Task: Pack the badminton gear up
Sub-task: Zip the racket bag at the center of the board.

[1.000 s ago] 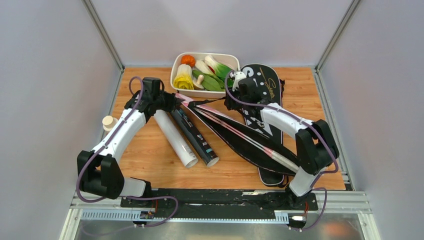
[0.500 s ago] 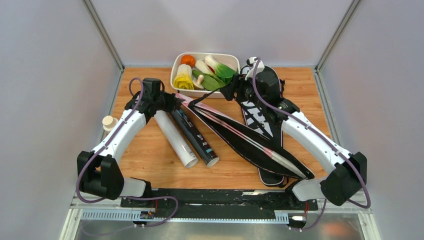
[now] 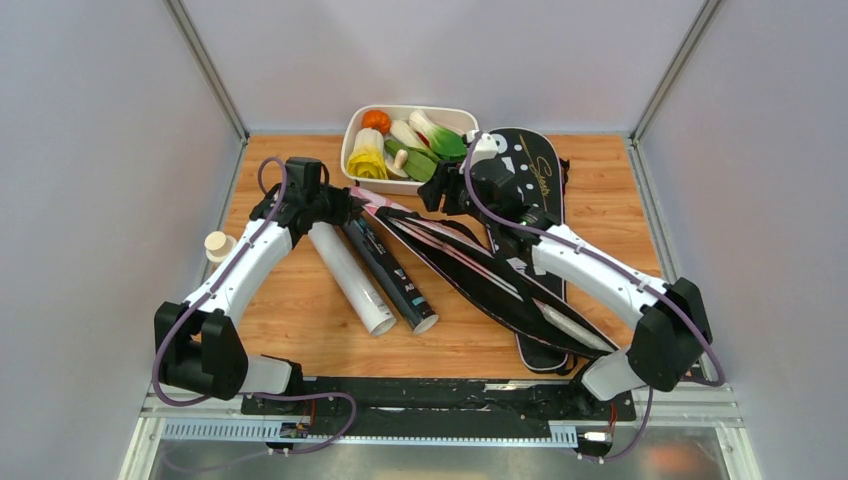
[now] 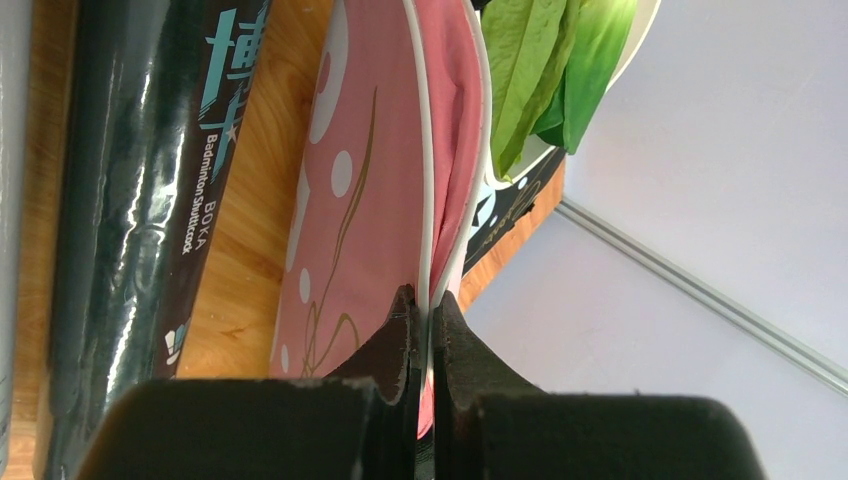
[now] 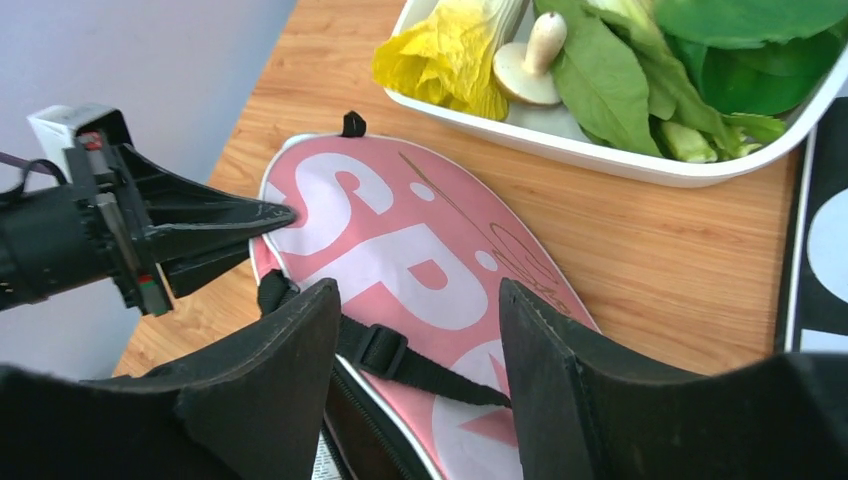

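Left fingers pinched tight on the piped rim of the pink cover; right fingers spread wide, hovering just above its strap, gripping nothing. We judge packing barely begun: a racquet shaft lies along that cover, zipped or not we cannot tell. White tube, black tube and black cover lie loose on the counter.

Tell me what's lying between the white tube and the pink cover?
The black tube lies between the white tube and pink cover, as the top view shows.
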Controlling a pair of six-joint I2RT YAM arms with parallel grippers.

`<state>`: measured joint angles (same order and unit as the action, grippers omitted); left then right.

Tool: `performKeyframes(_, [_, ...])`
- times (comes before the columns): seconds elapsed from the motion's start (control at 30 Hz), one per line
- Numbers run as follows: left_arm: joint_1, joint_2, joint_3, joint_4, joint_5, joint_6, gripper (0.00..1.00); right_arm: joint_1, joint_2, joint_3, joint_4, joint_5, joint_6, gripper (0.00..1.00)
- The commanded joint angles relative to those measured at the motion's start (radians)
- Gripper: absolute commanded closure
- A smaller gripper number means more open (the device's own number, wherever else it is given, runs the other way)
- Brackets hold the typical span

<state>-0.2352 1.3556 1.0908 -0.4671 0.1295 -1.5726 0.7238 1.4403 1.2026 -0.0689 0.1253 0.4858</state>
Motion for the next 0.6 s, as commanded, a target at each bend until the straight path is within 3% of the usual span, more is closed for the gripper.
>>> performKeyframes(0.0, [-0.004, -0.033, -0.009, 0.012, 0.015, -0.032, 1.00, 0.019, 0.021, 0.081, 0.005, -0.103, -0.024, 0.39])
performKeyframes(0.27, [-0.004, -0.019, -0.004, 0.024, 0.044, -0.045, 1.00, 0.141, 0.017, 0.031, 0.075, -0.038, 0.020, 0.42])
performKeyframes(0.57, [-0.004, -0.027, -0.010, 0.028, 0.051, -0.050, 1.00, 0.162, 0.083, -0.009, 0.181, -0.053, 0.018, 0.53])
